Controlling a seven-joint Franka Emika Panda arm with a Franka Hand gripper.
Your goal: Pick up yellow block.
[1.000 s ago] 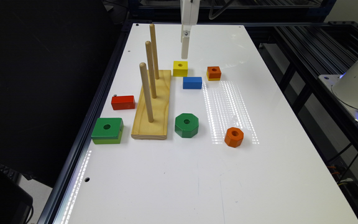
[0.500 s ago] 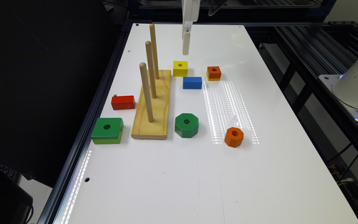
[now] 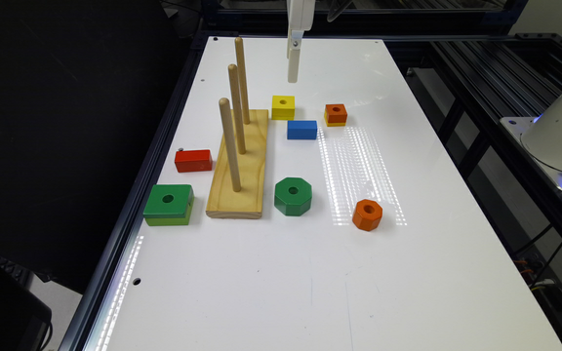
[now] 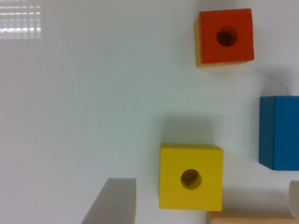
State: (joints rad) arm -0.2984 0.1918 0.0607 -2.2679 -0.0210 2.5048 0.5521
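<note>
Exterior view showed a white tabletop (image 3: pixel 408 273) with a wooden peg board (image 3: pixel 240 165) near one long edge. Just beside the board's far end sat the yellow block (image 3: pixel 283 107), with a blue block (image 3: pixel 302 129) and an orange-topped block (image 3: pixel 335 114) close by, none touching it. The tool (image 3: pixel 293 66) hung above the tabletop, just beyond the yellow block toward the far edge, apart from it. Whether the tool was open or closed could not be told.

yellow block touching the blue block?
Apart. The exterior view shows a strip of white table between the yellow block and the blue block; the wrist view shows the same gap between their facing sides.
</note>
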